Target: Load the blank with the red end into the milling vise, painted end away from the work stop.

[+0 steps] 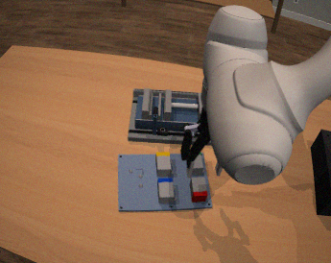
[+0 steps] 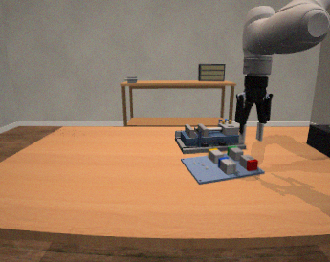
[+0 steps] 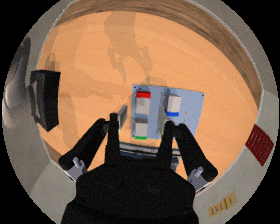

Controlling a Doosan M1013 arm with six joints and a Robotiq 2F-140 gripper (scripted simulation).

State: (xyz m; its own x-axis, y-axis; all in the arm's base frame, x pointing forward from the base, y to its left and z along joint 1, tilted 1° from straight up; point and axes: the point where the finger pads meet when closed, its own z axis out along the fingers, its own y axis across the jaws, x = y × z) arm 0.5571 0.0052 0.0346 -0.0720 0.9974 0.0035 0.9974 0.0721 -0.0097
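Observation:
The red-ended blank (image 1: 199,185) (image 2: 246,159) (image 3: 143,104) lies on the infeed plate (image 1: 133,197) (image 2: 200,176) (image 3: 192,107), at the corner farthest from the vise on the right in the top view, red end facing away from the vise. My gripper (image 1: 204,169) (image 2: 252,138) (image 3: 142,112) is open and empty, pointing down above the plate's right part, fingers well above the blanks. The vise (image 1: 183,117) (image 2: 209,138) stands behind the plate. Its fixed jaw (image 1: 146,104) is at the left end. No blank shows between the jaws; the arm hides the vise's right end.
The green-ended blank (image 1: 198,166) (image 2: 235,153) (image 3: 141,128) lies beside the red one, toward the vise. Blue-ended (image 1: 166,192) (image 2: 228,166) (image 3: 173,103) and yellow-ended (image 1: 163,166) (image 2: 216,157) blanks lie farther left on the plate. A black box (image 1: 326,173) (image 2: 324,141) (image 3: 46,100) stands right.

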